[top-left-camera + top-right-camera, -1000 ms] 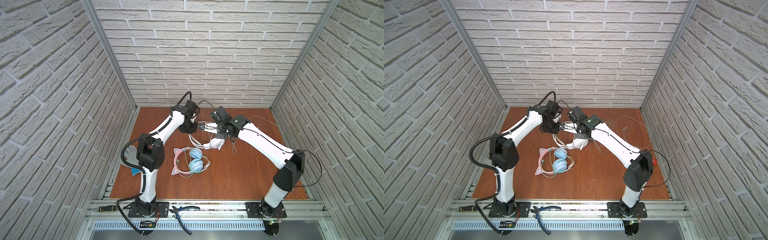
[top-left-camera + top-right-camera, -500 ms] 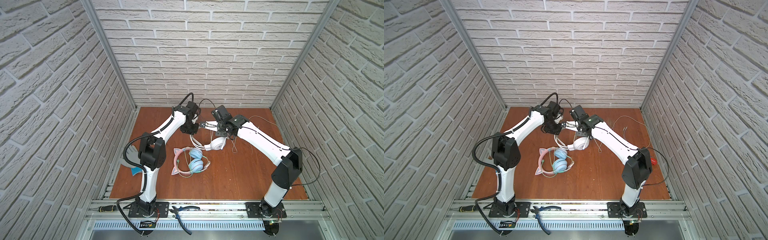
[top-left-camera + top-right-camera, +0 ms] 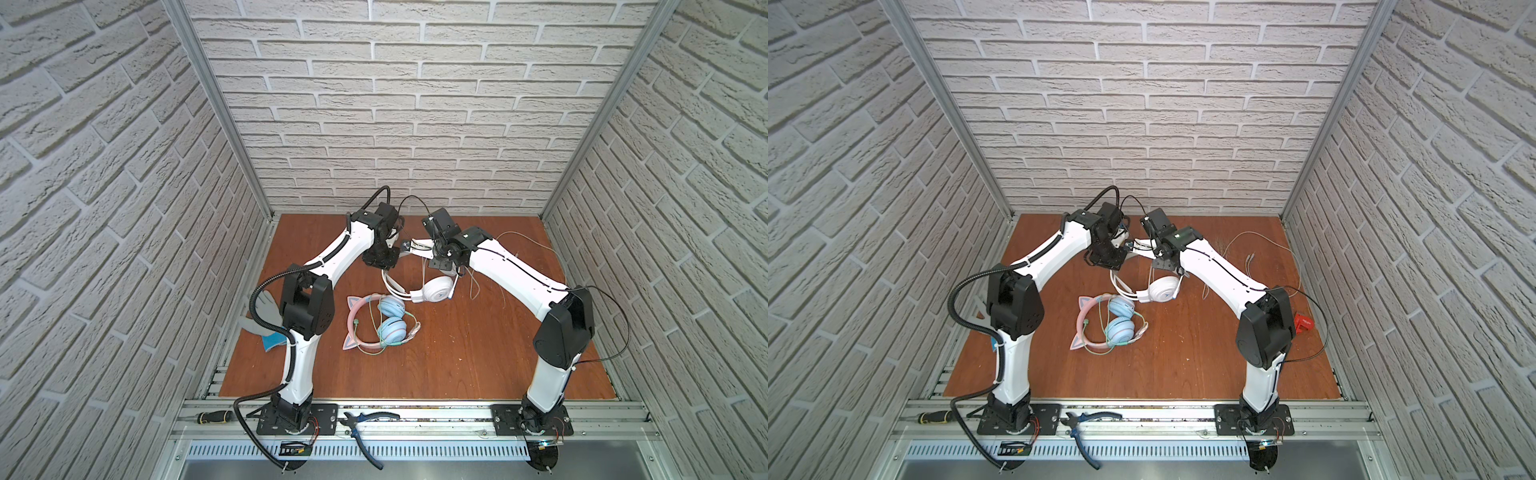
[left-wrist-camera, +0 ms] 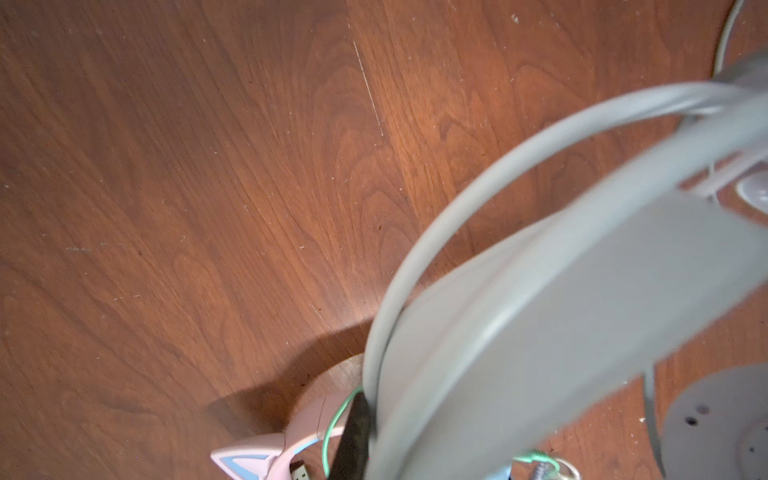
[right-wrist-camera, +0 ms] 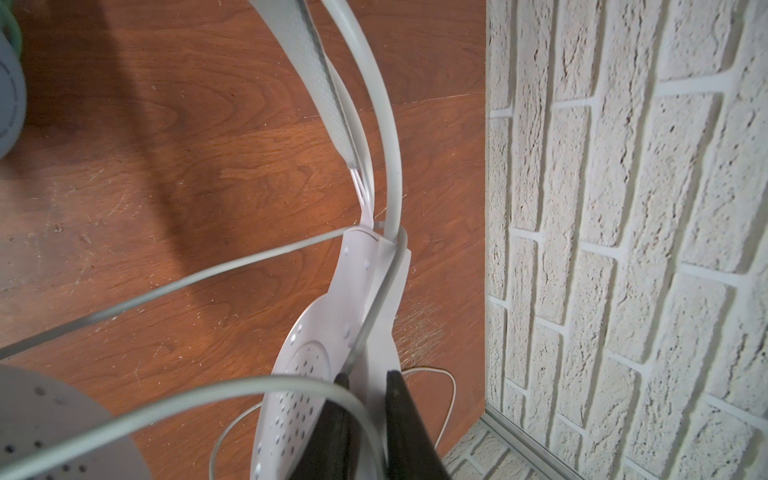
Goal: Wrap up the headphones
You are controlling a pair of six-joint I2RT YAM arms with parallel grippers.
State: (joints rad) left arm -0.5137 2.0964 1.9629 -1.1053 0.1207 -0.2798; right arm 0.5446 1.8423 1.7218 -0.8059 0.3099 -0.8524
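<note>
Robot lab cell: faux-brick panels [image 3: 415,104], aluminium frame rails [image 3: 415,409]

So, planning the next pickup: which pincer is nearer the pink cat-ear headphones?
Left. The left pincer hangs just behind the pink cat-ear headphones, shut on the band of the white headphones; the right pincer sits farther back and to the right.

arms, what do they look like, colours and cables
The left arm and right arm have white links with bulky black joint housings. A thick black corrugated hose runs along the left; a thin black cable trails the right. The right end effector is black.
</note>
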